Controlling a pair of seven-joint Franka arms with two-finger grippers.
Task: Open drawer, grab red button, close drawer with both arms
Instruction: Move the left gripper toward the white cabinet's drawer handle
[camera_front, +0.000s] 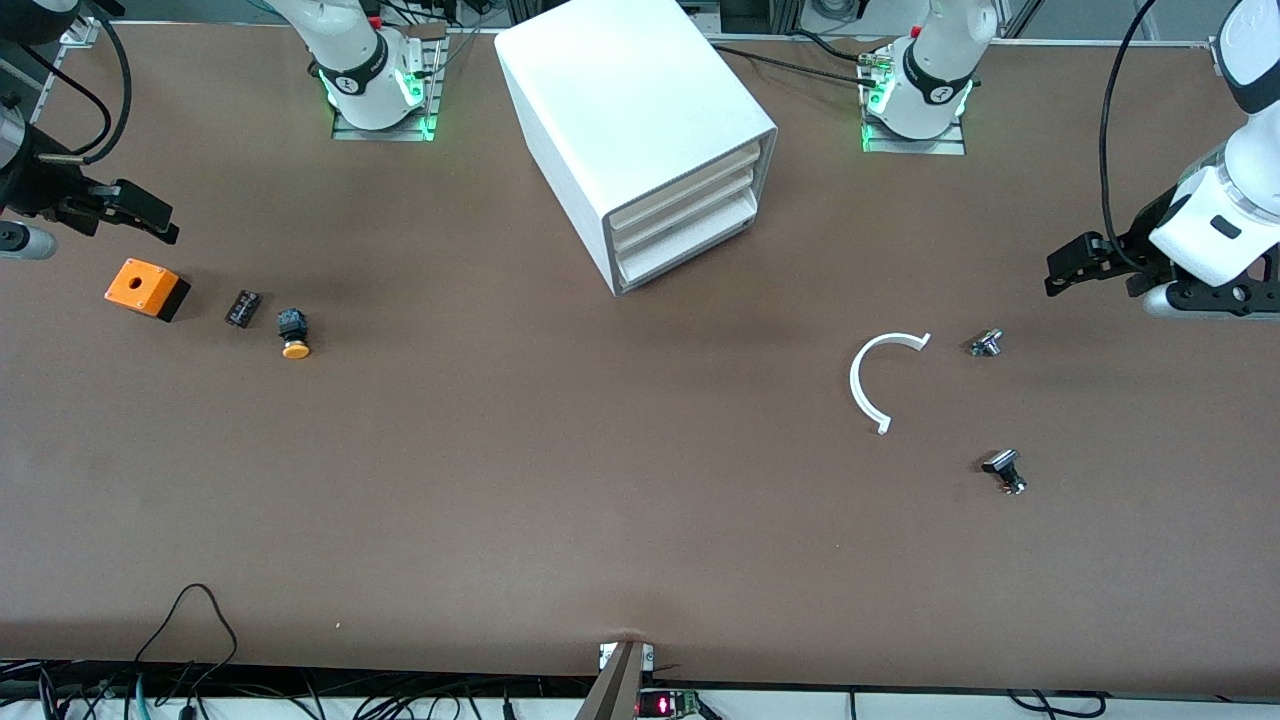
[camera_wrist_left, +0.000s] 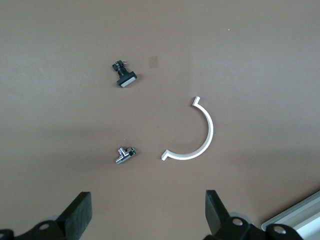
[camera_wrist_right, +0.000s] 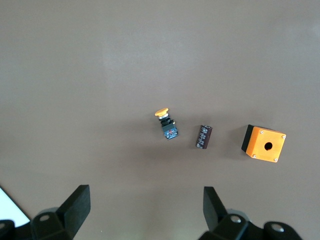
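Note:
The white cabinet (camera_front: 630, 110) stands at the table's middle, between the two arm bases. Its three drawers are all shut, and the drawer (camera_front: 685, 212) is the middle one. The button is hidden. My left gripper (camera_front: 1062, 272) hangs open and empty over the left arm's end of the table, and in the left wrist view (camera_wrist_left: 148, 210) bare table shows between its fingers. My right gripper (camera_front: 148, 215) hangs open and empty over the right arm's end, high above the table; the right wrist view (camera_wrist_right: 146, 205) shows only table between its fingers.
Beside the orange box (camera_wrist_right: 265, 144) lie a small black part (camera_front: 242, 307) and a yellow-capped button (camera_front: 294, 335). Toward the left arm's end lie a white C-shaped strip (camera_front: 878, 382), a small metal fitting (camera_front: 986, 343) and a black-headed part (camera_front: 1005, 471).

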